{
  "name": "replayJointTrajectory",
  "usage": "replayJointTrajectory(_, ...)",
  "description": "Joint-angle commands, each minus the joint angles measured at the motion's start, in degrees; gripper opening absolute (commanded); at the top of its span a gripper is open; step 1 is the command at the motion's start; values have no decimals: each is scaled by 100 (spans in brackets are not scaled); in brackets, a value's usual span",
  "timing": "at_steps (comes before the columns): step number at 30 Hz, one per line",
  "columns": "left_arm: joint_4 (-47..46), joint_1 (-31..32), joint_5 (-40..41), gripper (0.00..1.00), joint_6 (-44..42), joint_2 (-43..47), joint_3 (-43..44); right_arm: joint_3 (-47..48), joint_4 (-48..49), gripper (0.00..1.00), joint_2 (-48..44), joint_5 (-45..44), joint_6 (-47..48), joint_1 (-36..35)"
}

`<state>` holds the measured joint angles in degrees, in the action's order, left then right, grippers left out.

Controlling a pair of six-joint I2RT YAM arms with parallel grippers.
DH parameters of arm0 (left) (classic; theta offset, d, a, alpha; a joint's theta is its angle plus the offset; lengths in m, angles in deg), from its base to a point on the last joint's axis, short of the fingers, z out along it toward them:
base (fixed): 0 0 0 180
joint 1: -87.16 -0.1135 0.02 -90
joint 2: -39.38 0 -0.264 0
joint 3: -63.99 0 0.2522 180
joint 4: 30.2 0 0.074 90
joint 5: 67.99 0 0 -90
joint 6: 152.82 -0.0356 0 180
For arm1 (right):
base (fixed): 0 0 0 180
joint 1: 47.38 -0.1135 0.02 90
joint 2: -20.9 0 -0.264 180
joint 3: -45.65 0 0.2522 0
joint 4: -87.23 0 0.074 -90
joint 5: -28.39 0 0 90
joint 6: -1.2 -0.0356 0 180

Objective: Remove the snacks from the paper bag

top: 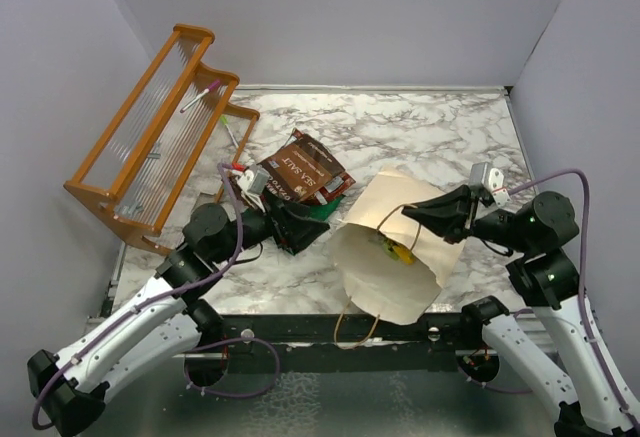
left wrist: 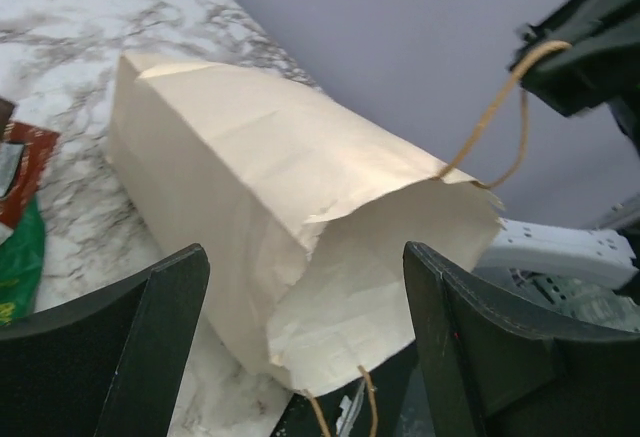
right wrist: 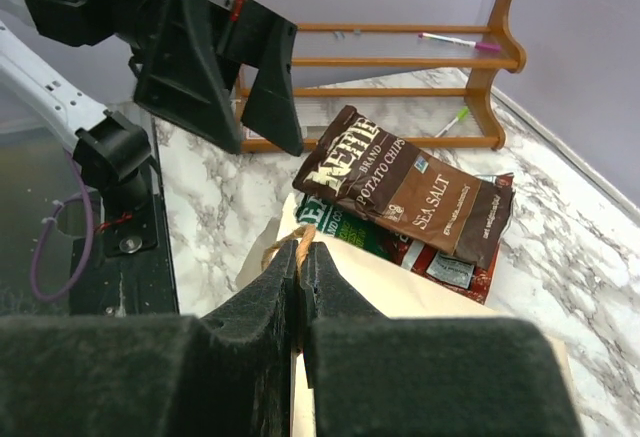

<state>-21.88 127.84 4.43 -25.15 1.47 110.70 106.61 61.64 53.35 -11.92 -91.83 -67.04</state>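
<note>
Two jaws of the left gripper [top: 318, 229] stand wide apart with nothing between them, facing the bag [left wrist: 260, 157], which lies on its side just ahead. The right gripper [right wrist: 302, 257] is pinched tight on the bag's cord handle [right wrist: 285, 247]. Ahead of it a brown packet [right wrist: 400, 182] lies on a green packet [right wrist: 325, 215] and a red packet [right wrist: 475, 277]. A yellow packet [top: 398, 252] shows inside the bag's mouth, below it.

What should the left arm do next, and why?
Probably ease the open left claw into the paper bag's mouth toward the yellow packet inside. The right claw is shut on the cord handle, holding the mouth open, and the left claw faces it with nothing held.
</note>
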Motion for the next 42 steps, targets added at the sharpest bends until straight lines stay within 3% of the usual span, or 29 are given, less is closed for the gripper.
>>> replayJointTrajectory(1, -480, 572, -422, 81, -307, 43, 159, 9, 325, 2, -71, -286, -73, -3)
replayJointTrajectory(7, -1085, 2473, 70, 80, -1352, -782, 301, 282, 31, 2, 56, -486, 61, -3)
replayJointTrajectory(13, -1280, 4326, 2277, 77, -2844, -2151, 654, 377, -47, 2, -36, -483, 31, -5)
replayJointTrajectory(17, -1959, 4861, 3472, 75, -3713, -2982, 626, 446, -99, 2, -164, -534, 50, -3)
replayJointTrajectory(24, -2723, 4958, 4521, 75, -5034, -3817, 661, 544, -167, 2, -230, -461, 43, -3)
replayJointTrajectory(29, -3505, 4918, 4958, 76, -6755, -4572, 597, 465, -51, 2, -323, -422, -41, -3)
replayJointTrajectory(31, -3731, 4761, 4808, 80, -7296, -4891, 662, 449, 2, 2, -358, -418, -82, -1)
replayJointTrajectory(34, -3782, 4277, 3948, 83, -7338, -5039, 799, 458, 31, 2, -400, -394, -123, -3)
replayJointTrajectory(37, -3615, 3760, 3223, 83, -7037, -5161, 1045, 516, 6, 2, -453, -402, -125, -3)
replayJointTrajectory(42, -3682, 3632, 2917, 78, -7465, -5742, 1379, 658, -155, 2, -501, -440, -25, -1)
